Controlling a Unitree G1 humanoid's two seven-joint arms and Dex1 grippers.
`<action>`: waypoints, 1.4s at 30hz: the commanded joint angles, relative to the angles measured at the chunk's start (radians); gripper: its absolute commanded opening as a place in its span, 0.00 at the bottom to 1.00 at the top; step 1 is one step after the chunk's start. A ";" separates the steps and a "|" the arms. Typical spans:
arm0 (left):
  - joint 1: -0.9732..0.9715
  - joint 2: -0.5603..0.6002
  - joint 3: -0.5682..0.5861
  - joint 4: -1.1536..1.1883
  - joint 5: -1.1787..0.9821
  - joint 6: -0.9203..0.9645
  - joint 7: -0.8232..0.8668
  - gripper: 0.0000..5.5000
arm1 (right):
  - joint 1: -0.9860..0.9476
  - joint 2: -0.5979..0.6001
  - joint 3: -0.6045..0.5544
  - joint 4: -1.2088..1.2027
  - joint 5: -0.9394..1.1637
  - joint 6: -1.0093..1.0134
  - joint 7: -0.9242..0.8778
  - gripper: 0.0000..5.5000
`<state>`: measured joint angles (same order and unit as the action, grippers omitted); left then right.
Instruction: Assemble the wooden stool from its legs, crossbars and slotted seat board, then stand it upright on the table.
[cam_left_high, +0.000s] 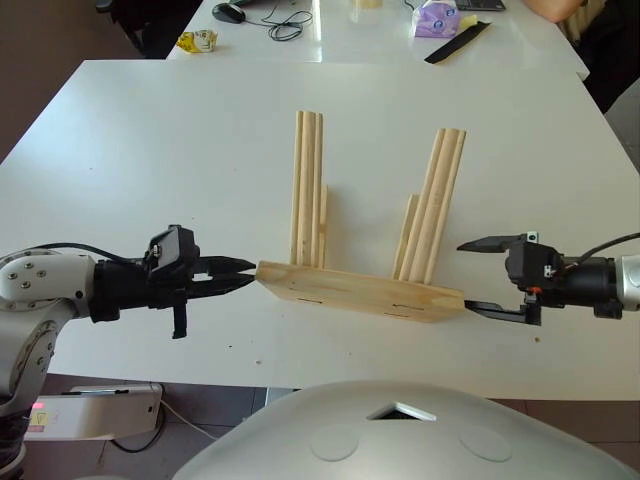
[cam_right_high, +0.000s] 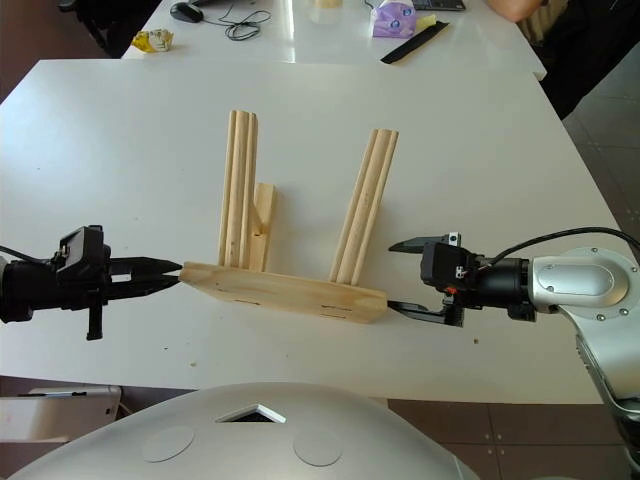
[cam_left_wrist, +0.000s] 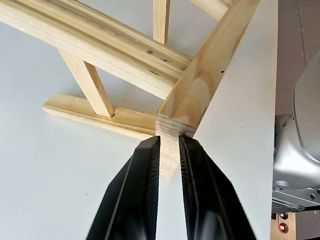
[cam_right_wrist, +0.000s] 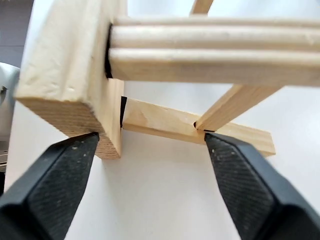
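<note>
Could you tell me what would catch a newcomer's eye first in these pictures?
The wooden stool lies on its side at the near middle of the white table, legs pointing away. The left end effector meets the left end of the seat board, and the right end effector gapes open beside its right end.
</note>
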<state>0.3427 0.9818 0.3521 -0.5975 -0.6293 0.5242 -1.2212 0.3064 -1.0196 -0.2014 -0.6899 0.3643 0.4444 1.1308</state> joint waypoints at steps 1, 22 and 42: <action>-0.012 -0.007 -0.015 -0.017 -0.042 -0.014 -0.027 0.13 | 0.010 0.023 0.049 0.019 -0.036 -0.038 -0.030 0.83; 0.140 -0.124 -0.121 0.293 0.293 -0.381 0.012 0.05 | 0.222 0.021 0.013 0.068 -0.062 -0.087 -0.019 0.84; 0.074 -0.231 -0.293 0.368 0.373 -0.473 0.132 0.24 | 0.190 0.040 0.101 0.148 -0.115 -0.147 -0.042 0.84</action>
<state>0.4300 0.7364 0.0780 -0.2330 -0.2783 0.0594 -1.0920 0.5173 -0.9717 -0.1080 -0.5575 0.2617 0.3135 1.0862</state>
